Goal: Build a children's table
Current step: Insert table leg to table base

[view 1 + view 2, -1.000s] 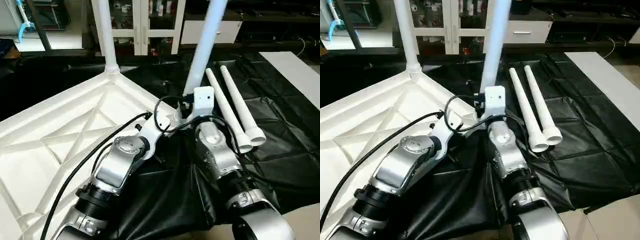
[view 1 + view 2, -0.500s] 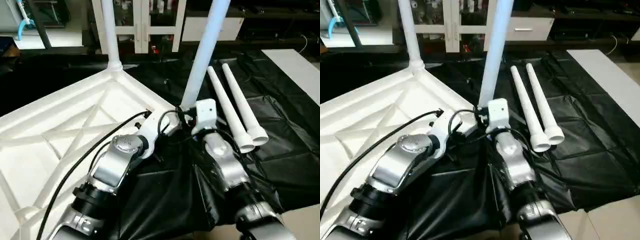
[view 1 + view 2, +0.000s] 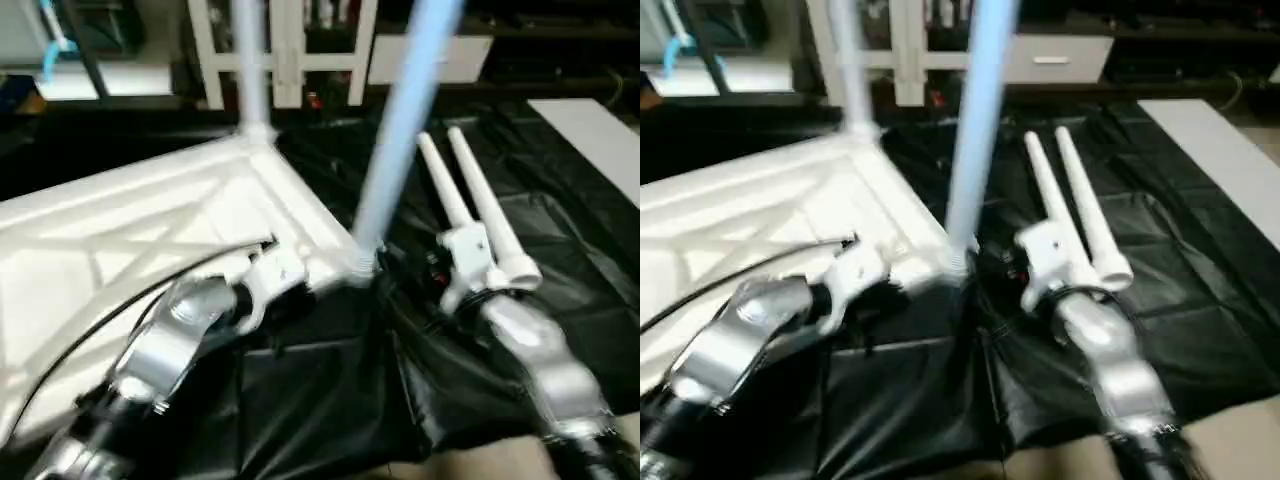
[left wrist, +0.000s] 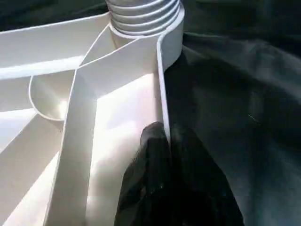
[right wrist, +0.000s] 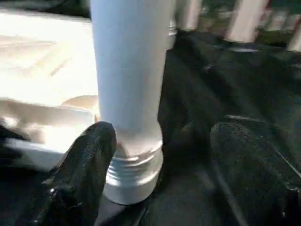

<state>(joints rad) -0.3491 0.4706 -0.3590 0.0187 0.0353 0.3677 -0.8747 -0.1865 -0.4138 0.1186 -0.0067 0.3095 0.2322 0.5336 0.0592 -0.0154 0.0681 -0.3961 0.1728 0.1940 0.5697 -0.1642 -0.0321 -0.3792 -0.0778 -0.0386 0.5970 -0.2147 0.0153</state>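
The children's table top [image 3: 130,230] lies upside down on a black sheet, its X ribs facing up. One white leg [image 3: 250,60] stands in the far corner socket. Another leg [image 3: 400,130] stands in the near corner socket [image 4: 146,19], its threaded end [image 5: 134,174] down by the rim. Two loose legs [image 3: 470,195] lie side by side on the sheet to the right. My left gripper [image 4: 167,136] is shut on the top's thin rim wall just below that near socket. My right gripper [image 5: 164,132] is open around the near leg's base, one finger [image 5: 89,160] close beside it, the other finger [image 5: 254,165] well apart.
The black sheet [image 3: 330,400] covers the floor under the work. A white glass-door cabinet [image 3: 290,50] stands behind the table top. A white flat board [image 3: 600,130] lies at the far right. Bare tan floor [image 3: 450,465] shows at the near edge.
My right jaws have widened off the near leg, and that forearm has swung out to the right. The leg stays standing. The camera has shifted. The left gripper keeps its hold.
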